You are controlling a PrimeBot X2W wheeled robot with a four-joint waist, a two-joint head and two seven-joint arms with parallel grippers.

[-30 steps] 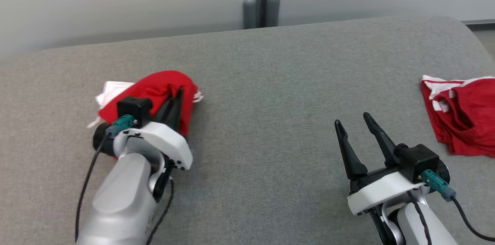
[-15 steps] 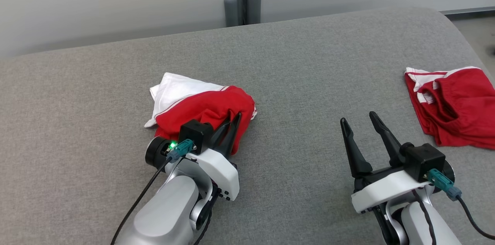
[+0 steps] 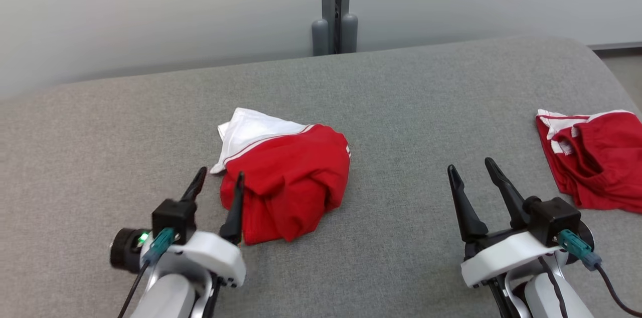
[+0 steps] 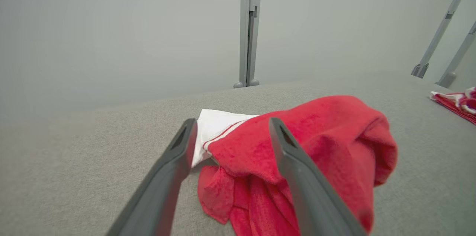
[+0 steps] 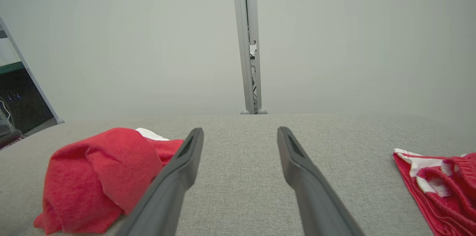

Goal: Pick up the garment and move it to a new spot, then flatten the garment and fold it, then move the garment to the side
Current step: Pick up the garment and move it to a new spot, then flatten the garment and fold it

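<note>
A crumpled red garment with a white panel lies bunched on the grey cushioned surface, left of centre. It shows close up in the left wrist view as the red heap, and as the red garment at the left of the right wrist view. My left gripper stands open just left of the heap's near edge, fingers apart and holding nothing. Over bare fabric at the lower right, my right gripper is open and empty.
A second red and white garment lies at the right edge of the surface, also the striped cloth. A grey post stands against the pale wall behind. The surface curves down at its far right corner.
My left gripper, shut on the red garment before, has opened and drawn back left of it. The garment now rests near the centre. The camera has shifted too.
</note>
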